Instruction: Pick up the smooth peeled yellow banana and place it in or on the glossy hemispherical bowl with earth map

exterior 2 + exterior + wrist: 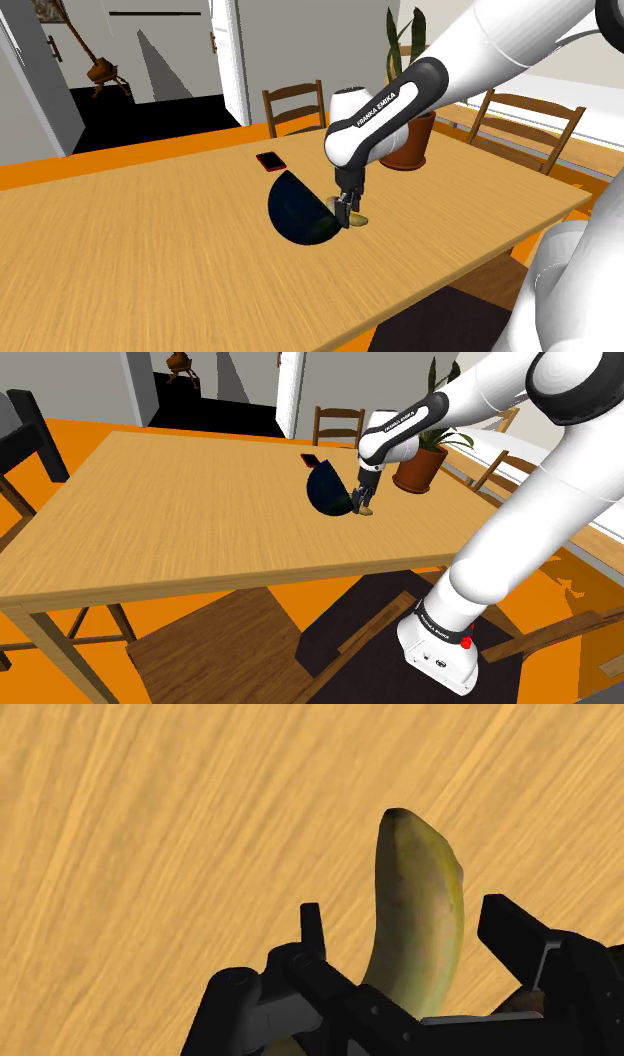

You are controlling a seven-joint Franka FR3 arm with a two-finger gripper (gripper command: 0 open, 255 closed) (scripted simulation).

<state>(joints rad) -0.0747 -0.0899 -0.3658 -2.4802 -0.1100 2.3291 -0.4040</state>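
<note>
Banana (420, 914) lies on worktop (150, 260), just beside dark bowl (295, 208). Gripper (347, 210) straddles it, fingers apart, nothing clamped. Risk: the smooth curved fruit may slip or pivot out on closing. With the bowl this near, a finger could nudge it.

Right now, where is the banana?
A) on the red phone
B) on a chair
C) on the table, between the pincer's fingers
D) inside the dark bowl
C: the yellow banana lies on the wooden table just beside the dark bowl, with the pincer lowered over it and one open finger on each side.
</note>
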